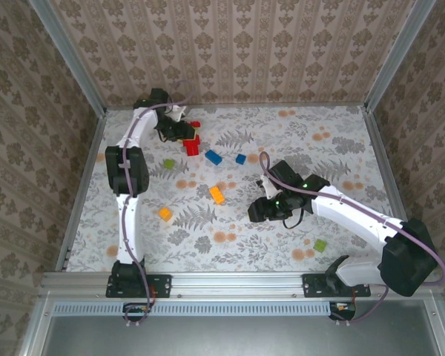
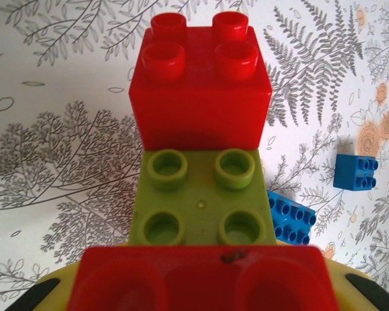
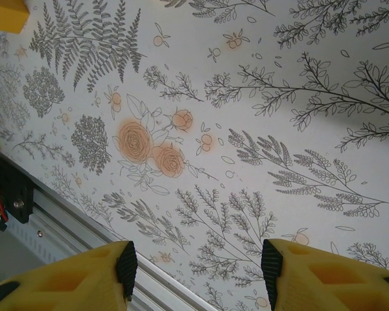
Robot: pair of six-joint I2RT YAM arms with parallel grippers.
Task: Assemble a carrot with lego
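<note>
Floral-print table (image 1: 341,141), damask-papered walls (image 1: 237,44)

I work in a lab test cell: patterned panel walls (image 1: 237,44) in aluminium framing (image 1: 237,285) enclose my floral desk (image 1: 341,141) on three sides.

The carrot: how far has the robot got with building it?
Barely begun. Done: a far red brick, green brick and near red brick look joined in a row. In hand: the left gripper seems to clamp the near red brick. Left: two orange bricks lie loose, and the right gripper hangs open, empty.
</note>
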